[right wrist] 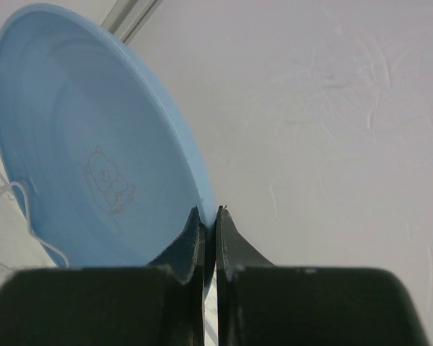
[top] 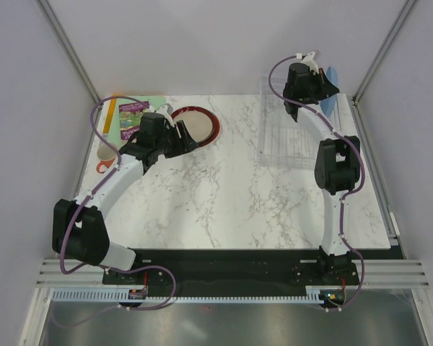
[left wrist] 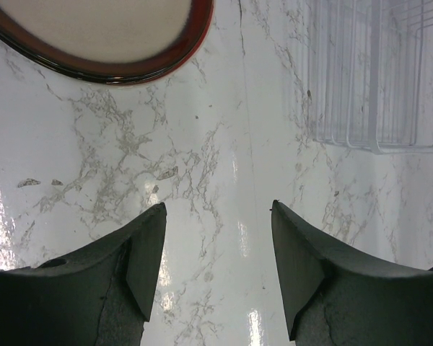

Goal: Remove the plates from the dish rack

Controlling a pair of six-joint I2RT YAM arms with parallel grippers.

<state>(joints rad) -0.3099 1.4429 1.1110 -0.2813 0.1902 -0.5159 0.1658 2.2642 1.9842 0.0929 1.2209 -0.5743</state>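
White marble-pattern counter (top: 231,194), grey walls round it. Right hand (right wrist: 208,213) was clamped on the rim of the light blue plate (right wrist: 79,144), fingers nearly together. Plate stood on edge, up by the far right corner, at the far end of the dish rack (top: 289,137). Couldn't tell whether its lower edge sat in the rack or hung clear of it. A bit of rack wire showed in front of it in the right wrist view. Left hand (left wrist: 218,205) was open, fingers well apart, holding nothing, touching nothing, hovering over bare counter. Red-rimmed plate (left wrist: 94,36) with cream centre lay flat on the counter just beyond it, far left, well apart from the rack. Mug (top: 107,160) and book (top: 133,115) sat at the left edge.
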